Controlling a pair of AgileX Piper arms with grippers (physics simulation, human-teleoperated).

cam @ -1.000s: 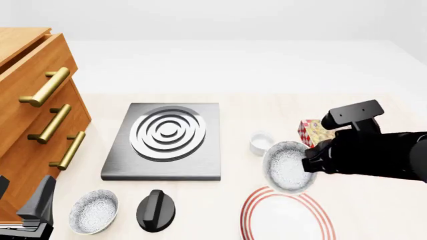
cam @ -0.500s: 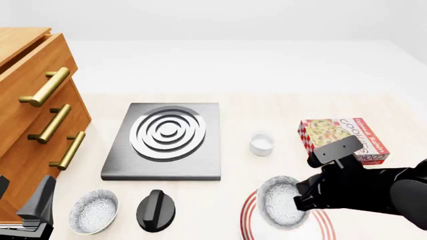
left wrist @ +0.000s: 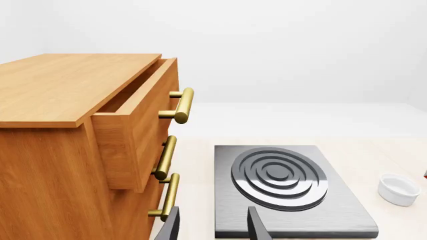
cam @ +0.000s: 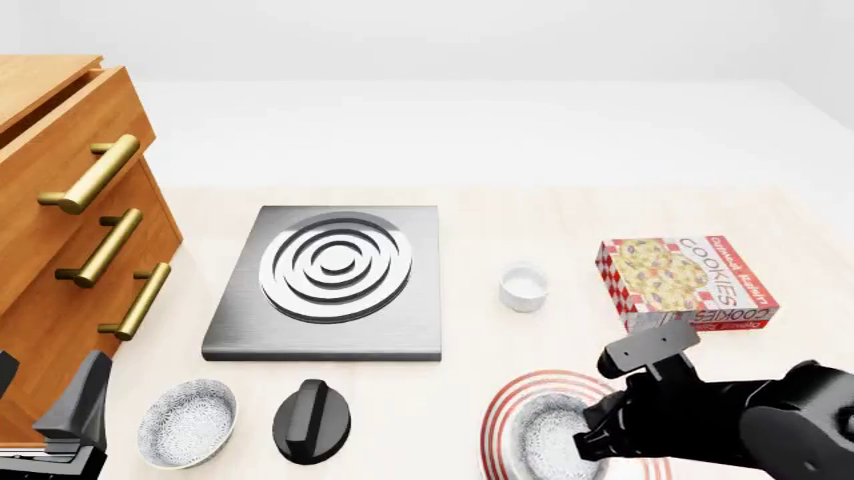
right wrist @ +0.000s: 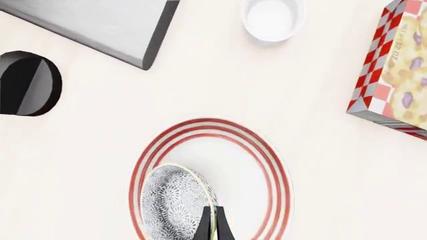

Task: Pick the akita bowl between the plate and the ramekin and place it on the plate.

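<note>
Akita bowl (cam: 550, 440) lowered onto plate (cam: 515, 398); two bowls.

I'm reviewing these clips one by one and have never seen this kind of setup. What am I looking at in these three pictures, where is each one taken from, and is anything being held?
These are simulator renders of two robot arms at a table. One picture comes from a fixed camera behind the arms; the other two come from cameras just behind each gripper.

In the front view, the right gripper holds the akita bowl, a small speckled bowl, by its rim over the plate, which has red rings. Its wrist view shows the same grip from above: thin fingers closed on the bowl's edge.

The left gripper is open and holds nothing, facing a wooden drawer cabinet.

Also on the table: a grey stove slab, a black knob, a second speckled bowl, the ramekin (a small white cup), and a cookie box.
</note>
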